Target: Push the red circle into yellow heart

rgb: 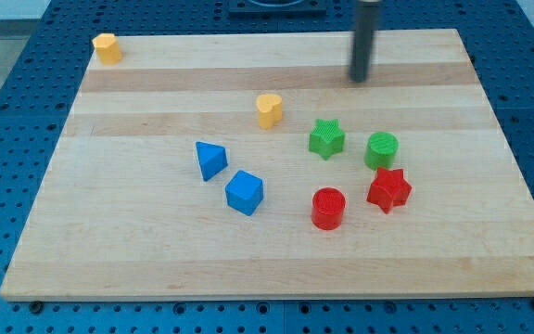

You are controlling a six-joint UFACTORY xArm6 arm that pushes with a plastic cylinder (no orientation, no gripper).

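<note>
The red circle is a short red cylinder on the wooden board, right of centre and toward the view's bottom. The yellow heart lies up and to the left of it, near the board's middle. My tip is the lower end of the dark rod near the view's top, right of the yellow heart and well above the red circle. It touches no block.
A green star and a green circle lie between my tip and the red circle. A red star sits just right of the red circle. A blue triangle and blue cube lie left. A yellow block sits at the top-left corner.
</note>
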